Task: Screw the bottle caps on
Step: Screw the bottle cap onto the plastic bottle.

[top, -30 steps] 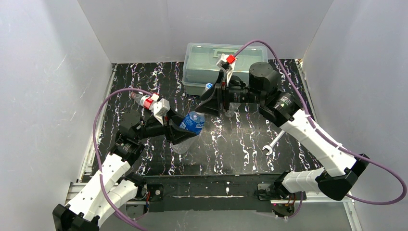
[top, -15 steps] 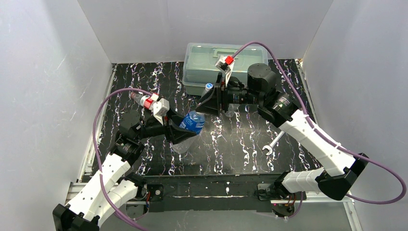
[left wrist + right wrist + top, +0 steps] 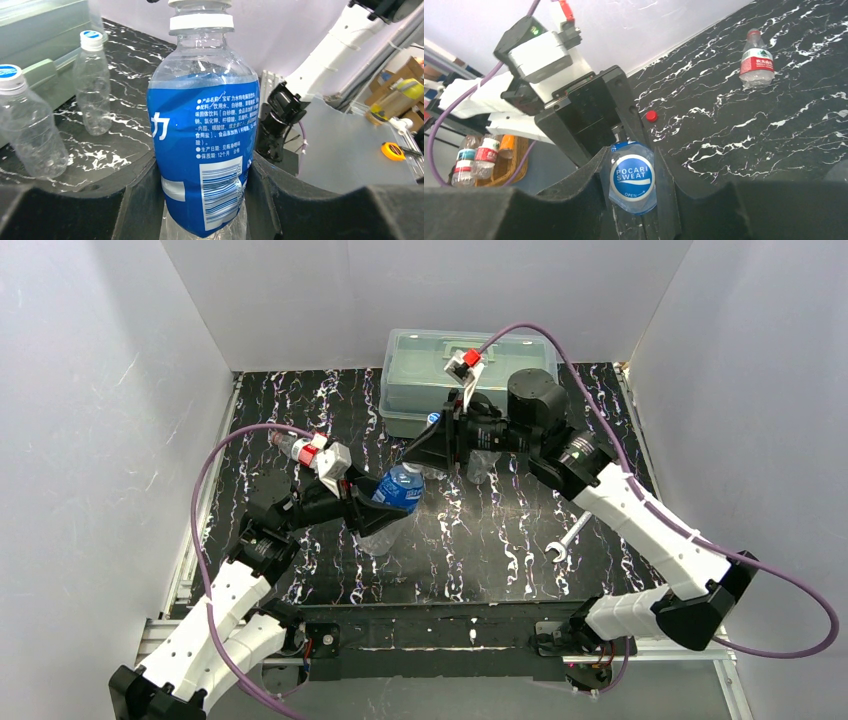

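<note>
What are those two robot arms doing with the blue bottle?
They are putting its lid on. The left pincer holds the blue-label bottle around its middle. The right pincer is shut on a blue cap right at the bottle's mouth; whether it is screwed on yet cannot be told. Two clear bottles nearby already wear caps. A red-label bottle sits farther off, with a loose red cap on the table apart from it.
</note>
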`<state>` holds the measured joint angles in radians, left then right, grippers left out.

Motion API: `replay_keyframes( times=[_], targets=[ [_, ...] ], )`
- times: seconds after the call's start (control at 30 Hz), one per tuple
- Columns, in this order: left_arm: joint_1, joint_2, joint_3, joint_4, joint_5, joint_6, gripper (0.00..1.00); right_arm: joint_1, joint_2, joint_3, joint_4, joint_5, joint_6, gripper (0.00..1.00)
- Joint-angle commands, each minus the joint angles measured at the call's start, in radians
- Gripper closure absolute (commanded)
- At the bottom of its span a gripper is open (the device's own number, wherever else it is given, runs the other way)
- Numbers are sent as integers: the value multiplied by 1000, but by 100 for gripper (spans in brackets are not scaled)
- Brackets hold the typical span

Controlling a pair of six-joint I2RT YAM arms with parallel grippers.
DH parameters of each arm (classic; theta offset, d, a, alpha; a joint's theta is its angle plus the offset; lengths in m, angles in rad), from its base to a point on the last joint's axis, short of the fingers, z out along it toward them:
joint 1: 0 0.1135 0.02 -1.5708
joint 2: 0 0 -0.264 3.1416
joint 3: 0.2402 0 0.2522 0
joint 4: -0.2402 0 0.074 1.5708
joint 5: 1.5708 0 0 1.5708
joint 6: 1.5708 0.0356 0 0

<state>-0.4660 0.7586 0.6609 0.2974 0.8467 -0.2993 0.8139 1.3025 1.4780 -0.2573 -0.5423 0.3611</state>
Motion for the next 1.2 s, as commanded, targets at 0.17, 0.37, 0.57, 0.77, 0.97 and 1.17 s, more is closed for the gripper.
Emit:
replay_keyframes(
  times=[0.17, 0.37, 0.57, 0.77, 0.97, 1.17],
  targets=[
    [4, -47, 3, 17, -402, 114, 100, 74, 120, 129, -187, 193, 164, 85],
    [4, -44, 4, -2, -604, 186, 100, 185, 228, 285, -392, 504, 241, 89],
    [4, -48, -16, -3, -708, 217, 100, 249, 317, 378, -445, 655, 283, 91],
    [4, -90, -50, -30, -758, 240, 100, 251, 324, 391, -410, 703, 291, 88],
    [4, -114, -62, -91, -719, 246, 100, 249, 303, 444, -384, 729, 227, 51],
    [4, -123, -52, -153, -585, 235, 100, 186, 186, 440, -303, 670, 78, 4]
  ],
)
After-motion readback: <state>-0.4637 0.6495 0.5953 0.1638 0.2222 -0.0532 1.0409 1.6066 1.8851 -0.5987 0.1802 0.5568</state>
